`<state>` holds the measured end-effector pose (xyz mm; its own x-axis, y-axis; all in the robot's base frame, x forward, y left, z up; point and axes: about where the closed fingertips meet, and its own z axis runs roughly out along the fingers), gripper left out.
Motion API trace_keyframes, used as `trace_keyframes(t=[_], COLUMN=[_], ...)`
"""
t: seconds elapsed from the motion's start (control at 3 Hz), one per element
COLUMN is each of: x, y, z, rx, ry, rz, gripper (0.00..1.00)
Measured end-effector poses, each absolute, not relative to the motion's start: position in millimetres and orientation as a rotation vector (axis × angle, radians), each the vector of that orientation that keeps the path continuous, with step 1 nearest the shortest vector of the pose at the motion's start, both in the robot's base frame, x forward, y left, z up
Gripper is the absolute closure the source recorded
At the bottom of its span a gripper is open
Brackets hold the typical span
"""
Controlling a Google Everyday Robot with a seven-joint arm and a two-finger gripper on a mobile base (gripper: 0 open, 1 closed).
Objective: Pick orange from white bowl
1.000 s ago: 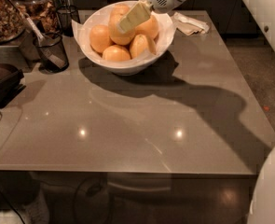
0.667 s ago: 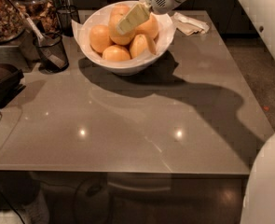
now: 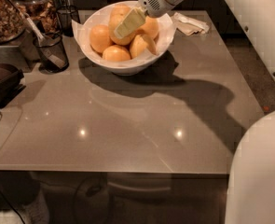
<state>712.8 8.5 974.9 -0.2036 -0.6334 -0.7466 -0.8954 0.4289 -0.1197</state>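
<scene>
The white bowl (image 3: 88, 24) stands at the back of the table and holds several oranges. The orange (image 3: 118, 20), large and pale, lies in the middle of the pile. My gripper (image 3: 140, 33) reaches down into the bowl from the upper right. Its fingers stand apart. One pale finger (image 3: 130, 22) lies across the front of the large orange. The other finger is hidden from view. Smaller, deeper-orange fruits lie at the left (image 3: 100, 37) and front (image 3: 116, 53) of the bowl. Nothing is lifted.
A dark glass cup (image 3: 51, 50) with a utensil stands left of the bowl, and another cup (image 3: 68, 17) behind it. Jars of snacks (image 3: 2, 13) sit at the far left. Crumpled napkins (image 3: 190, 24) lie right of the bowl. The robot's white body (image 3: 258, 171) fills the lower right.
</scene>
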Motion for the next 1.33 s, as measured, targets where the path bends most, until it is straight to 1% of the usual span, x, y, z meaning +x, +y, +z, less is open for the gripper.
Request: trace_keyframes(t=[1.0,1.33], x=[726.8,741.5], y=[21.3,22.2], z=[956.9,937.2], rx=[-1.360,-1.382], ry=[1.950,1.981], rz=[0.410,0.393], gripper=[0.30,0.29])
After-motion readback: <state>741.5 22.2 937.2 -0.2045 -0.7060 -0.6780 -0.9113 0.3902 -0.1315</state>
